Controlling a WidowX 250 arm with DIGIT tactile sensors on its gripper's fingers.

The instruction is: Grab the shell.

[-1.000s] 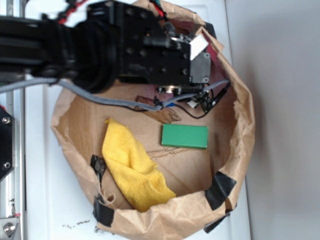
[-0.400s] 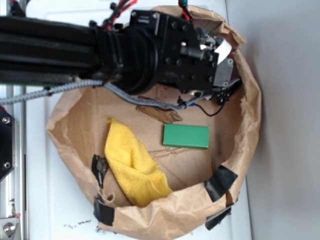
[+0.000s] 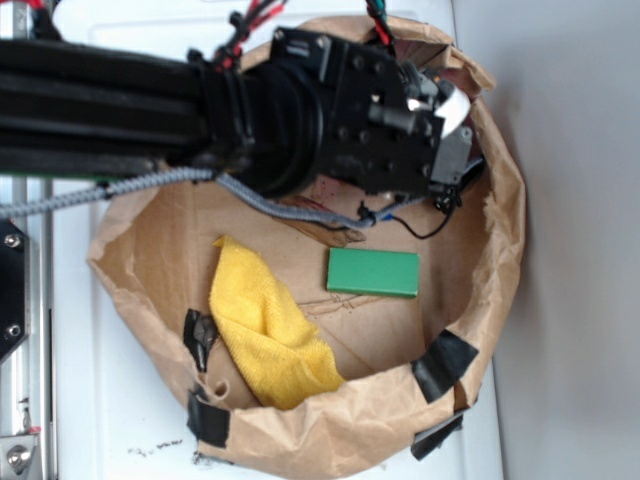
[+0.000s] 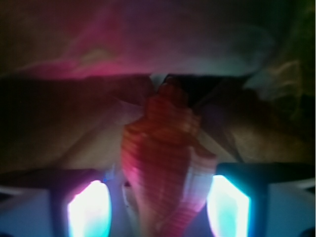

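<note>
Shell (image 4: 163, 163) centred between fingers of gripper (image 4: 158, 202), jaws open, not touching; close squarely across ribbed body.

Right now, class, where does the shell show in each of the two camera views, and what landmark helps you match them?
Exterior view: the shell is not visible; the black arm covers the far side of the paper bag.
Wrist view: the shell sits at lower centre, between the two glowing fingers.
Shared landmark: the brown paper bag, dim background in the wrist view.
</note>
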